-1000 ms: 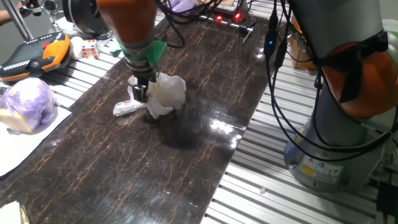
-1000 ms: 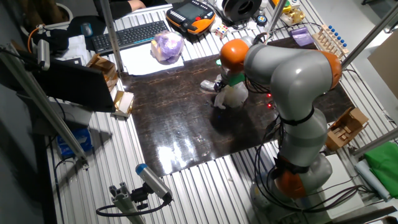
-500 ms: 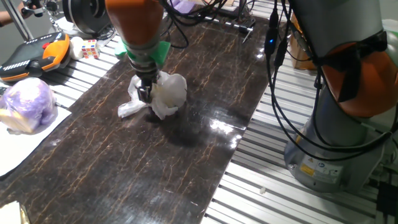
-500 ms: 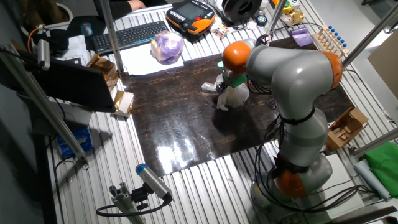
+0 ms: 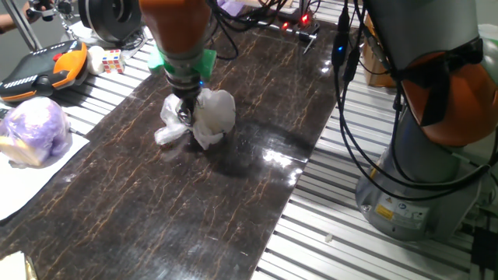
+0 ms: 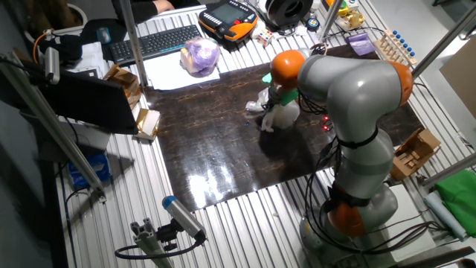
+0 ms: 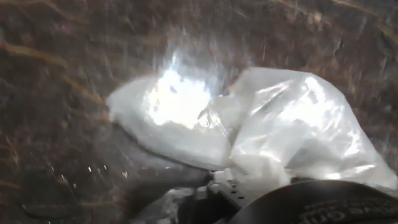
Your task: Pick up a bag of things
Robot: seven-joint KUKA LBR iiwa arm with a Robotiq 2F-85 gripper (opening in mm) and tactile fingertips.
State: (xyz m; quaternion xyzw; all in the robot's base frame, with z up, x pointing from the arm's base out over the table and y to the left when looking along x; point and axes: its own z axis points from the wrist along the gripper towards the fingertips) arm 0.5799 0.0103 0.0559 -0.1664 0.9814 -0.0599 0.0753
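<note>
My fingers [image 5: 184,111] are closing on the bag of things [image 5: 204,117] over the dark table [image 5: 233,187].

The bag is small, crinkled, translucent white plastic with a pale, faintly yellowish bulk; in the hand view [image 7: 292,124] it shines glossy and folded, a glare spot at 10 o'clock from its middle. From one fixed view, a twisted tail [image 5: 166,134] trails off toward 8 o'clock, and the fuller lobe bulges toward 3 o'clock of my fingers, which are still closing on the plastic between lobe and tail. I cannot tell whether its underside touches the table. In the other fixed view it [image 6: 277,115] sits just beneath my orange wrist [image 6: 287,67]. The purple-tinted bundle [image 5: 33,128] lies well apart at 9 o'clock.
</note>
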